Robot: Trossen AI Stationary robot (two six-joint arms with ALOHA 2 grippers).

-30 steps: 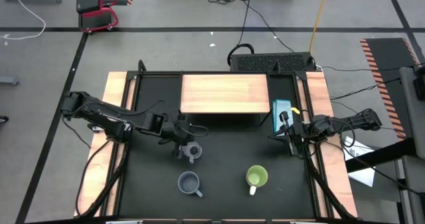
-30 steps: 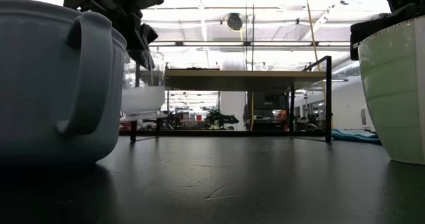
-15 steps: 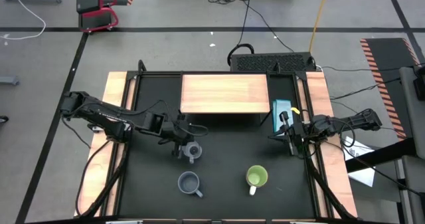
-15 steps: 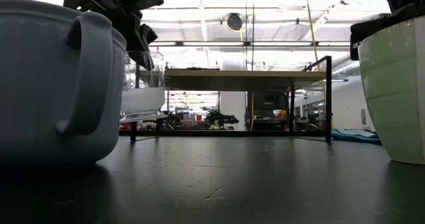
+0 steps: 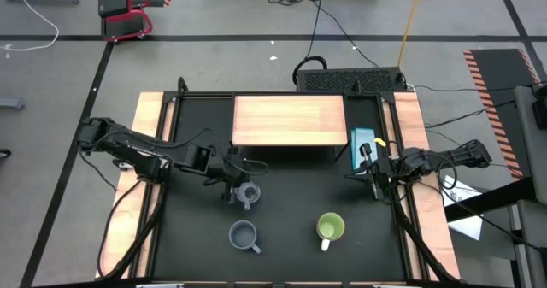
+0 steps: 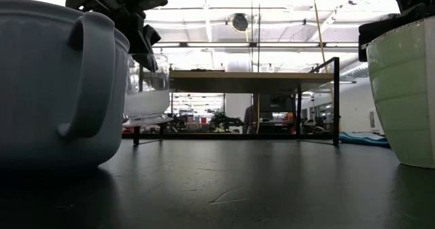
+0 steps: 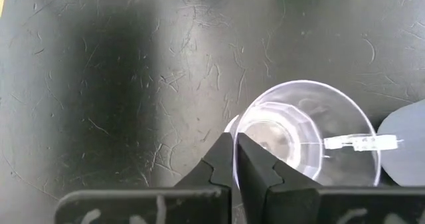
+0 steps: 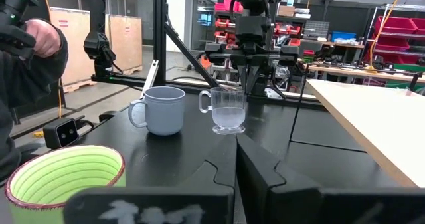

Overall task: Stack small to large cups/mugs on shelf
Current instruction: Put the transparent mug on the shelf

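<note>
Right now the left gripper (image 5: 241, 185) has its jaws clenched on the rim wall of the small clear glass cup (image 5: 248, 193), one finger inside, one outside; cup sits mid-bench, just ahead of the low light-wood shelf on a black frame (image 5: 289, 120), and in the low view its base looks barely off the black bench (image 5: 291, 254), tho hard to be sure. Right gripper (image 8: 236, 161) waits at the bench's right edge, jaws shut, nothing held. Medium grey-blue handled mug (image 5: 244, 234) & lime-green mug w/ white handle (image 5: 330, 228) stand nearer the front, well apart. Judgement: thin rim pinch, so lift straight up, keep cup level; clear the shelf edge before moving fwd; set down at one end, leaving room for 2 more.
</note>
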